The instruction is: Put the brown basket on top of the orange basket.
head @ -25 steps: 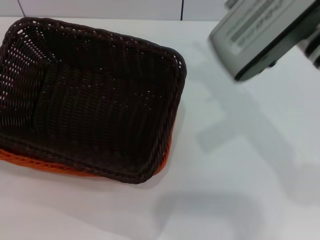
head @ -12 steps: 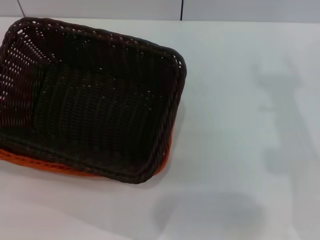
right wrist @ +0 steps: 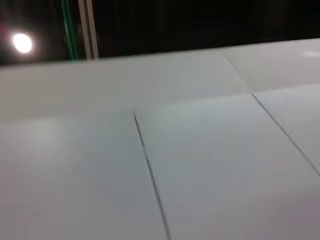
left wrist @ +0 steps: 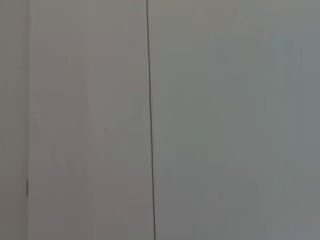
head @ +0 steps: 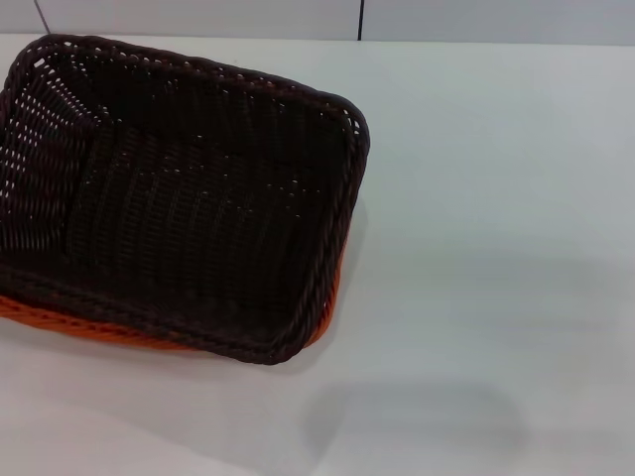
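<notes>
White tabletop (head: 476, 248) fills the head view, smooth and matte, with soft grey shadows lying on its near part and toward the right edge. On its left side, the orange basket (head: 325, 315) sits on the table; only a thin strip of its rim and wall shows, along the near edge and at the near right corner. Nested on top of it is the brown basket (head: 189, 198), a dark woven rectangle with a braided rim and open-weave sloping sides, its mouth facing up and its long axis turned slightly so the near right corner points toward the table's middle. Its far left part runs out of view. Beyond the baskets, at the far edge, pale wall panels (head: 198, 18) rise, split by a dark vertical seam. Neither arm nor gripper appears in any view, so their pose and whether the fingers are released or clenched cannot be told. Both wrist views show pale, seamed panels, the right one also a dark background with a bright light above them.
</notes>
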You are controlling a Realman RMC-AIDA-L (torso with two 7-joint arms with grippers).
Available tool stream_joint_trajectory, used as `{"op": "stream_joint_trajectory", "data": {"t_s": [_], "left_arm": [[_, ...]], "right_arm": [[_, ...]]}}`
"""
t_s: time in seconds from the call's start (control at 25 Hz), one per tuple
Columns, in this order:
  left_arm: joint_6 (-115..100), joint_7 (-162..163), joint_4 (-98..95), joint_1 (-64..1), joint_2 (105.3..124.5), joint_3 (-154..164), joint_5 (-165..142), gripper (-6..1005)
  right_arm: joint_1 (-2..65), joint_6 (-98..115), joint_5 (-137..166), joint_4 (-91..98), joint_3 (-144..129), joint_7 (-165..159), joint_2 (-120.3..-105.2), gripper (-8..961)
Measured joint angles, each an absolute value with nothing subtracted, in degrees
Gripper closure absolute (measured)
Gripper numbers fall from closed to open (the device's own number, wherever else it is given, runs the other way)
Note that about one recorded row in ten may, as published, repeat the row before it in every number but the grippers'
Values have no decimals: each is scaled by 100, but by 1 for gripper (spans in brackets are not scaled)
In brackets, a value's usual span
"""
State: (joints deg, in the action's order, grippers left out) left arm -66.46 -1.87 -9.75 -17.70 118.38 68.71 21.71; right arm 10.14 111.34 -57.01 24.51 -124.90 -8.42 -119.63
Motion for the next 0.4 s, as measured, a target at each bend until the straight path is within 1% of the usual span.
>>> {"op": "stream_joint_trajectory", "data": {"t_s": [0.4], "left_arm": [[-7107,-153,-965,-1729,11849,6907,2147,233]], "right_arm": [[727,10862,-6080,2199,-12442,-801,-11962,227]]}}
